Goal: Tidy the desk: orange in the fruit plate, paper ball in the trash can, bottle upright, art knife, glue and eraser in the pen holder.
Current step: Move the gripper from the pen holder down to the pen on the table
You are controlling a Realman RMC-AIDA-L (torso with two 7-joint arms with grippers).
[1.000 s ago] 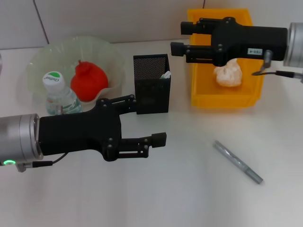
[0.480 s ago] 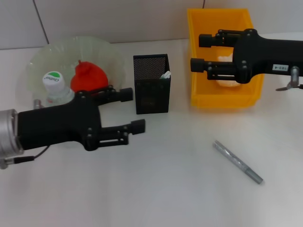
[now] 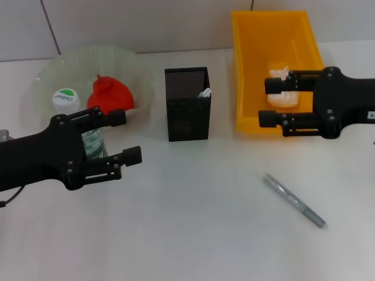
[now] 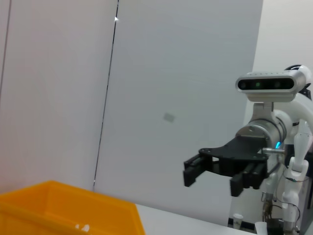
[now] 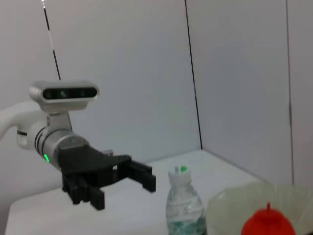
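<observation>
The art knife [image 3: 293,201] lies flat on the bare desk [image 3: 193,234], nearest the robot and well apart from both arms; it is the one visible item not yet stowed. Judgement: its thin, low profile invites a slipped pinch, and a glancing fingertip could roll or skid it away.

The left gripper [image 3: 125,137] hovers with its jaws apart and empty, just in front of the upright bottle [image 3: 75,123]. Judgement: any sweep of this arm risks toppling the bottle, which stands at the edge of the fruit plate [image 3: 53,73] holding the orange [image 3: 109,96].

The right gripper [image 3: 268,103] hangs with jaws spread and nothing held, over the near wall of the trash can [image 3: 249,70], where the paper ball [image 3: 282,96] rests. Judgement: a low descent toward the knife could clip that wall.

The pen holder [image 3: 187,104] stands between plate and can; something white shows inside. Judgement: a tilted knife could catch its rim and tip it.
</observation>
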